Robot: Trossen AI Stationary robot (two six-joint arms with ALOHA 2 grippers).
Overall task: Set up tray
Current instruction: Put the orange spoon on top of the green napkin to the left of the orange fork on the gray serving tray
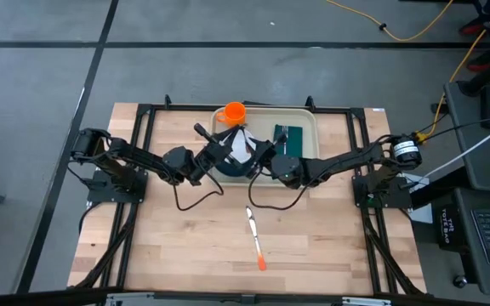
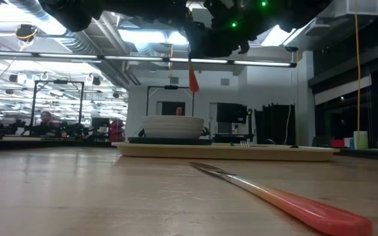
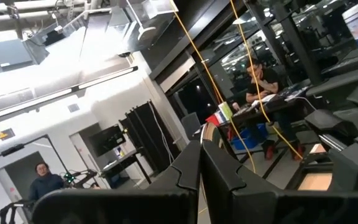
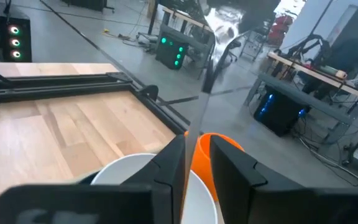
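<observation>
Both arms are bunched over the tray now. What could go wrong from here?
The left gripper and right gripper hang close together above the white bowl on the tray, so they might collide. The orange cup stands just behind and could get tipped. The knife lies alone on the table.

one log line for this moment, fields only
tray: bowl, orange cup, napkin aboard | knife: on table | left claw: shut | right claw: over bowl
</observation>
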